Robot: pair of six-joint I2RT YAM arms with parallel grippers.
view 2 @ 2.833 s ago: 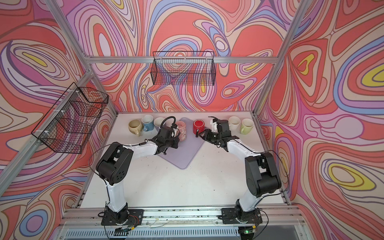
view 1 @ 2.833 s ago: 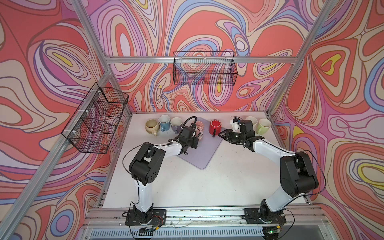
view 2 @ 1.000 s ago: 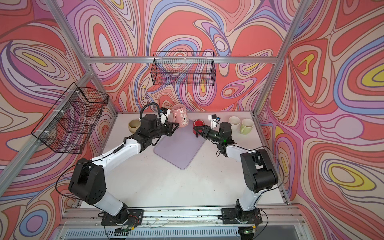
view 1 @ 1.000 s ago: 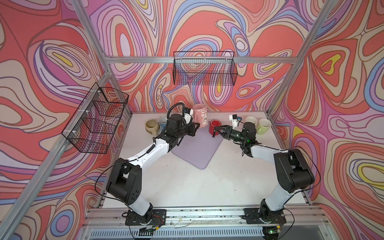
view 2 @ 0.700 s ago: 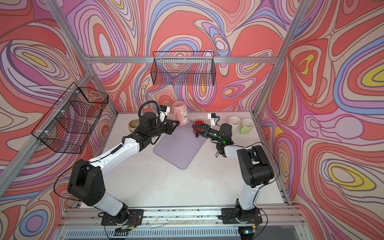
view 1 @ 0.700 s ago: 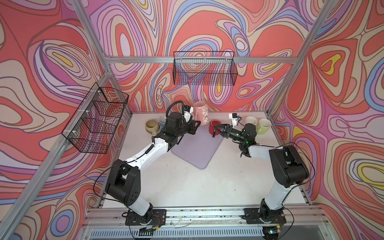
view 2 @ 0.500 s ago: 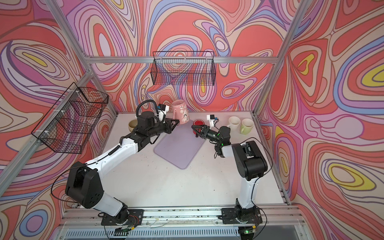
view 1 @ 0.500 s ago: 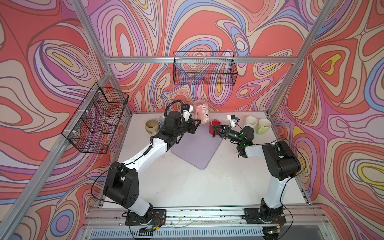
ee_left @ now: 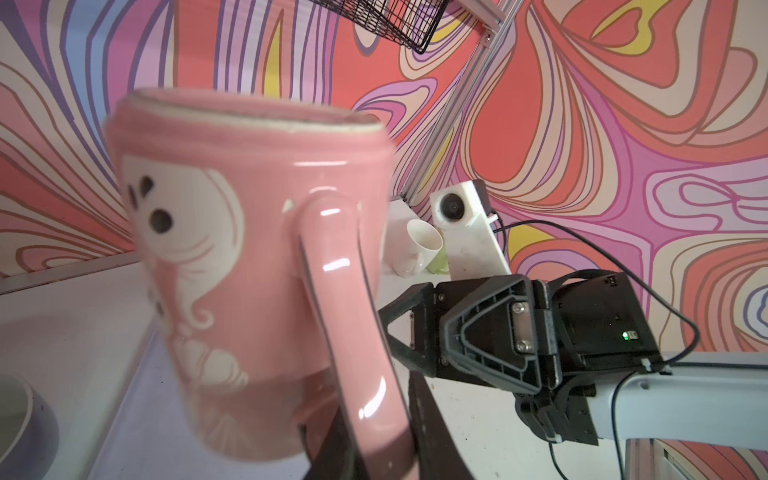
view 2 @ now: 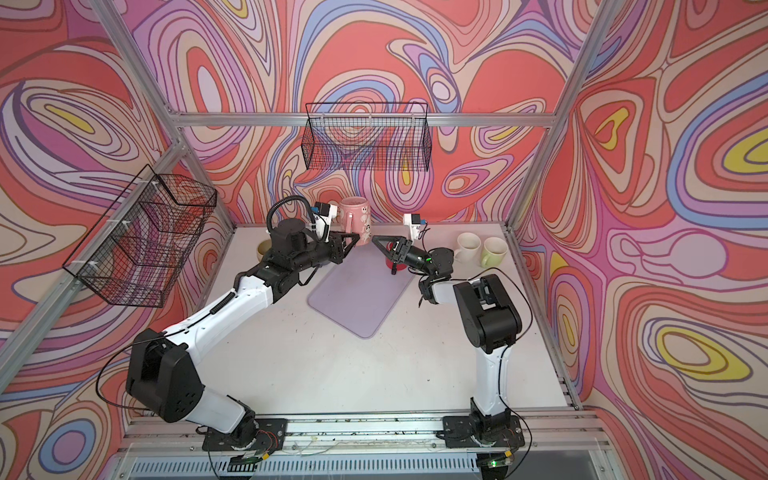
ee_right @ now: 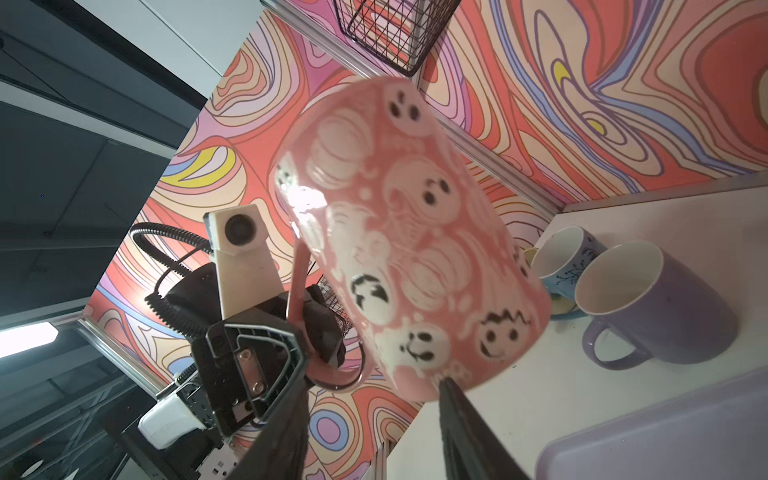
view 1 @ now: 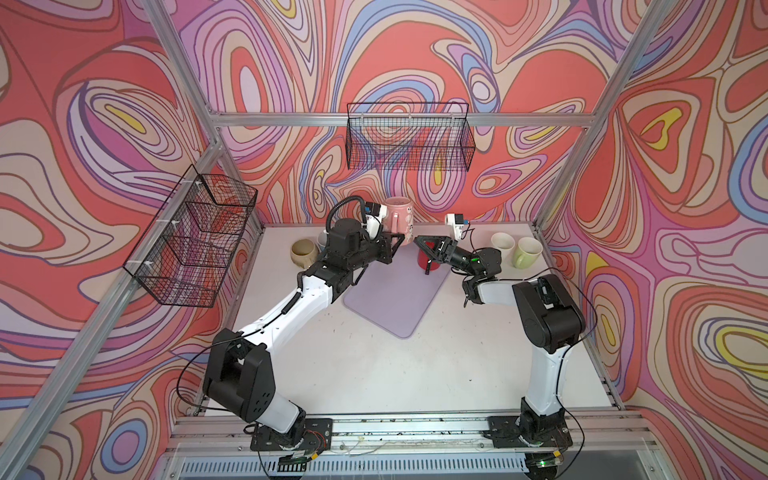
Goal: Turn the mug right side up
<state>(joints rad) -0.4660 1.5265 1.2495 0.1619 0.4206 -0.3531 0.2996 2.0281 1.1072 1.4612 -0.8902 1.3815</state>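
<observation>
Both arms are bolted to the rail [view 1: 395, 424] at the near edge of the white table [view 1: 374, 374]. The left one stretches in a long diagonal toward the far middle. The right one stands up from its base, folds at the elbow and pokes its forearm leftward, high over the far right corner of the purple mat [view 1: 395, 299].

Just past that, the pink mug [view 1: 397, 218] hangs in the air above the mat's far end, close to the far wall. It's glossy pink with white ghosts, pumpkins and little black faces all over. The end facing up is flat pink with a pale ring, which looks like the base to me, so upside down, but I'm not 100% sure.

The left gripper [view 1: 397, 240] is clamped tight on the handle [ee_left: 340, 316], holding the mug from the left. The right gripper [view 1: 422, 254] points at it from the right, jaws apart and gripping nothing. One fingertip sits right by the mug's lower edge, and I can't tell if it touches. A red mug [view 1: 432, 266] sits under that gripper, mostly hidden.

Along the far wall, mouths up:
- **Left side:** a beige mug [view 1: 301, 253], a blue-patterned mug [ee_right: 565, 257] and a purple mug [ee_right: 648, 307] with a white inside.
- **Right side:** a white mug [view 1: 500, 245] and a green mug [view 1: 525, 253].

Higher up hang a side wire basket [view 1: 191, 241] on the left wall and a back wire basket [view 1: 409, 137] on the far wall, with wallpaper showing through the mesh.
</observation>
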